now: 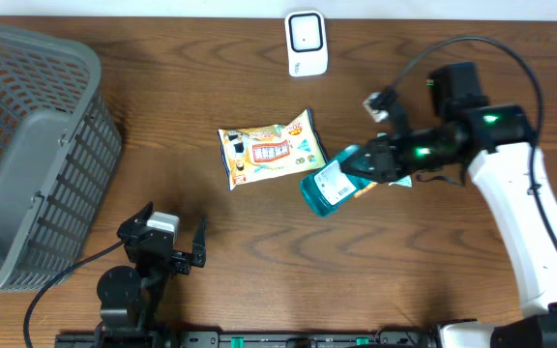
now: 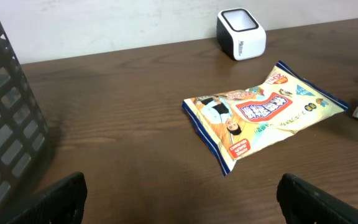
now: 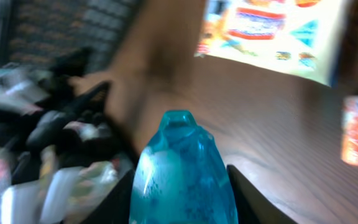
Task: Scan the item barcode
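My right gripper [image 1: 370, 162] is shut on a translucent blue bottle [image 1: 329, 184] with a white label, held tilted just right of the snack bag [image 1: 269, 147]. In the right wrist view the bottle [image 3: 182, 174] fills the gap between the dark fingers [image 3: 247, 199], and the picture is blurred. The white scanner [image 1: 307, 43] stands at the table's far edge, also in the left wrist view [image 2: 241, 32]. My left gripper [image 1: 169, 232] rests near the front left, open and holding nothing [image 2: 182, 202]. I cannot make out a barcode.
A grey slatted basket [image 1: 27, 145] takes up the left end of the table. The yellow snack bag [image 2: 263, 112] lies flat between scanner and bottle. A small teal packet [image 1: 401, 180] lies under the right arm.
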Controlling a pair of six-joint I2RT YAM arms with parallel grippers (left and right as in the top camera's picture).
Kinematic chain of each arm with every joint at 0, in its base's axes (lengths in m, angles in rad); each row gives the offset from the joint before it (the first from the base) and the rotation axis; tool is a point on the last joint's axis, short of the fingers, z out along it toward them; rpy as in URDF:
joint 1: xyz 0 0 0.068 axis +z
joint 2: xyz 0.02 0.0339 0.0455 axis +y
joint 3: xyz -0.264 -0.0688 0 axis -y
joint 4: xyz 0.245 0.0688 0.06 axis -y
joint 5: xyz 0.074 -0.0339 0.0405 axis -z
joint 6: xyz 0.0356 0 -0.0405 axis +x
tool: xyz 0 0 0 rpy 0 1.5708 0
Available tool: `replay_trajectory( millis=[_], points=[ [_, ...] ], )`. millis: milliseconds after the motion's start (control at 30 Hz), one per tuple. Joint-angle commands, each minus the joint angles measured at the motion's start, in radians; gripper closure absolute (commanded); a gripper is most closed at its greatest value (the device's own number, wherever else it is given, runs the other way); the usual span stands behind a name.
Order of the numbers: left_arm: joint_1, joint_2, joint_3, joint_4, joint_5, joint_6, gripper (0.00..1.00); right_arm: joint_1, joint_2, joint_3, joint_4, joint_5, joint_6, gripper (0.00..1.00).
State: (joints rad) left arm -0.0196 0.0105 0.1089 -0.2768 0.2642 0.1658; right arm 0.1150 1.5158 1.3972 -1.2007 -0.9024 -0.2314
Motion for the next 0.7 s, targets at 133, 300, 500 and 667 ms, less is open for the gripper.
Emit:
replay_trajectory(
  millis=[133, 300, 500, 667],
  points=[
    [0.005, -0.005, -0.014, -0.026, 0.013, 0.017, 0.02, -0.168, -0.011, -0.119, 0.014, -0.494, -0.35, 0.99],
    [0.005, -0.005, -0.014, -0.026, 0.013, 0.017, 0.02, -0.212, -0.01, -0.277, 0.12, -0.658, -0.44, 0.99],
    [0.005, -0.005, -0.014, -0.026, 0.013, 0.017, 0.02, -0.213, -0.01, -0.36, 0.187, -0.658, -0.415, 0.98],
    [0.005, -0.005, -0.014, -0.026, 0.013, 0.017, 0.02, -0.213, -0.01, -0.367, 0.187, -0.658, -0.279, 0.99]
  ],
)
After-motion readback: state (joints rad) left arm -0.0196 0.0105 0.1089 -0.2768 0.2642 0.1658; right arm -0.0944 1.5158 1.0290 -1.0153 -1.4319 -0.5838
